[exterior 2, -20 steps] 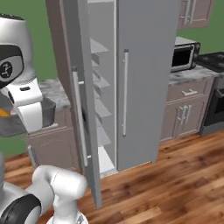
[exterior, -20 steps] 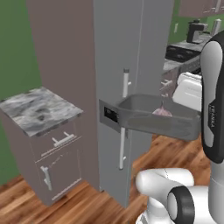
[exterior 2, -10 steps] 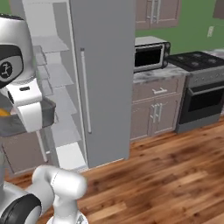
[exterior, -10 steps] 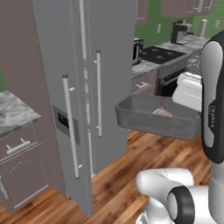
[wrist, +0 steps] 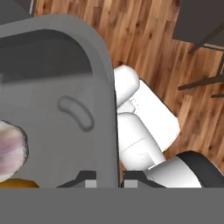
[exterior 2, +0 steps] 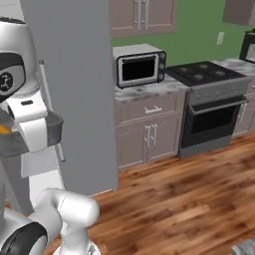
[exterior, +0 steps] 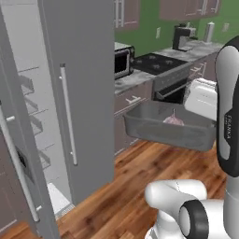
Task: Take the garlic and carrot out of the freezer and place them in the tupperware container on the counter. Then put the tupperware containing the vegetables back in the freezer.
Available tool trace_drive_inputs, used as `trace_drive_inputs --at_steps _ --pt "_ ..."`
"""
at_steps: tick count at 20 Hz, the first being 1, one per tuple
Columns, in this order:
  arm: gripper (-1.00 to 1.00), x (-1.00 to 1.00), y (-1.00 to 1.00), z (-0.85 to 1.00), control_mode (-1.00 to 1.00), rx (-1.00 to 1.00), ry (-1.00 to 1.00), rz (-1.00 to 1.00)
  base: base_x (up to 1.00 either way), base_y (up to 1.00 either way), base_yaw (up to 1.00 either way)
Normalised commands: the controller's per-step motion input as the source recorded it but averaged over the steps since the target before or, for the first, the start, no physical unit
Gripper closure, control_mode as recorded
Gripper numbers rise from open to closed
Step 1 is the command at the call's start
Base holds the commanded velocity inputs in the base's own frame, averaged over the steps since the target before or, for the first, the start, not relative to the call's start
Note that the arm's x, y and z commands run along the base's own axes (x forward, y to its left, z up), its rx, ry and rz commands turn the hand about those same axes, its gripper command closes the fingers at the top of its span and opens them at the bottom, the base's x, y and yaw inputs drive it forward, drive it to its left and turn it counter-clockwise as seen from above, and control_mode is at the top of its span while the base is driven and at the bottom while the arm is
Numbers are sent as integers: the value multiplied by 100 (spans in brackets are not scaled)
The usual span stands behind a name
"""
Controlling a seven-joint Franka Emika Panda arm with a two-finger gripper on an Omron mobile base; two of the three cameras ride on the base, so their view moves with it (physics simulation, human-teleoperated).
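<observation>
The tray was held aloft beside the open freezer, its rim pinched by the closed pincer; stiff and light, it was judged prone to tilting, rolling the garlic.

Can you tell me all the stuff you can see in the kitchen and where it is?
tupperware container: one, dark grey, held up in the air beside the arm
garlic: one, pinkish white, inside the container
carrot: one, orange, inside the container by the garlic
freezer: one, light grey, on the left, door open
microwave: one, silver and black, on the marbled counter
stove: one, black top, right of the microwave
floor: brown wood
gripper: one, dark tips shut on the container's rim
</observation>
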Motion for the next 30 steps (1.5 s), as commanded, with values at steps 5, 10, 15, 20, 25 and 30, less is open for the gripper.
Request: trace_drive_inputs --at_steps 5,10,15,20,25,30 --pt "100 0 0 0 100 0 0 0 76 -16 38" --pt "100 0 0 0 100 0 0 0 58 0 58" --pt "100 0 0 0 100 0 0 0 66 -15 60" --pt "100 0 0 0 100 0 0 0 67 -40 47" --pt "100 0 0 0 100 0 0 0 47 -39 24" --pt "100 0 0 0 100 0 0 0 37 -24 15"
